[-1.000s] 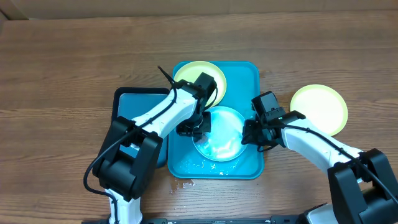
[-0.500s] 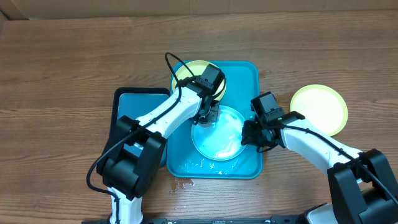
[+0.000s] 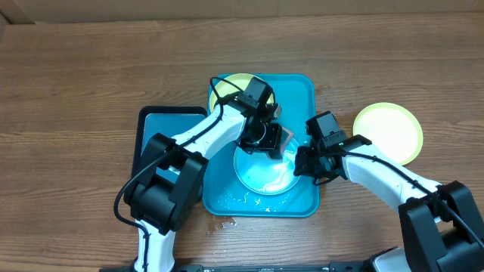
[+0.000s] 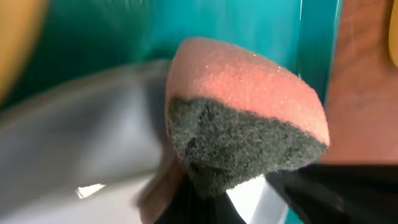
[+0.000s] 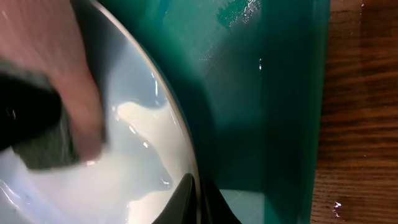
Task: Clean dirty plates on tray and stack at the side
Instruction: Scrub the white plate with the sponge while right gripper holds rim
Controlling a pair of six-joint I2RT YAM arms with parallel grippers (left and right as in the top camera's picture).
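Pink foam sponge (image 4: 249, 106), grey scouring face, pinched in left tool (image 3: 268, 140), now shifted right across light-blue-rimmed round plate (image 3: 261, 174) in teal plastic tray (image 3: 299, 94); near right tool (image 3: 301, 162), clamped on plate's rim beside tray wall.

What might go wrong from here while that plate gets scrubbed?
The right pincer grips only the rim of the wet round light-blue-rimmed plastic plate; scrubbing with the pink-and-grey sponge may pull it loose. Spilled water lies on the wooden table by the teal rectangular plastic tray; more may spill.
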